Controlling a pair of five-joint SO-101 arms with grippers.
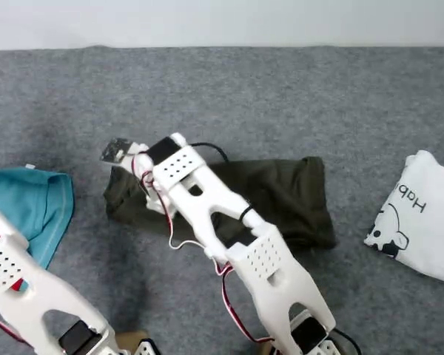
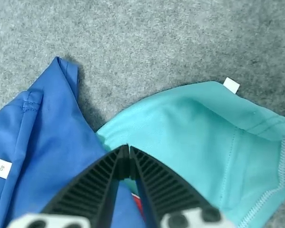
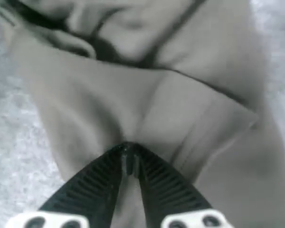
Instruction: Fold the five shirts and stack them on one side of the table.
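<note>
The dark olive shirt (image 1: 281,196) lies across the middle of the tabletop (image 1: 281,81) as a loose, lumpy band, partly folded, with its long side running along the table. It looks like thin knit cloth: light, limp and quick to sag or slide out of shape, so it will probably drape from any single pinch and not lift flat. The best hold is likely a hemmed edge or a corner of the doubled layer, where the cloth is thickest and least apt to slip. The right gripper (image 3: 128,154) sits at the shirt's left end with its fingers closed, the tips against the cloth. I cannot tell whether a nip of fabric is caught between them. At the right edge of the tabletop a white shirt (image 1: 422,222) with a printed figure lies folded into a neat packet, well apart from the olive one. At the left edge a teal shirt (image 1: 29,200) lies crumpled, touching a blue shirt (image 2: 33,142), with a bit of red cloth (image 2: 138,205) beside them. The left gripper (image 2: 128,154) hangs just above the teal one with its fingers pressed together, apparently holding nothing.
</note>
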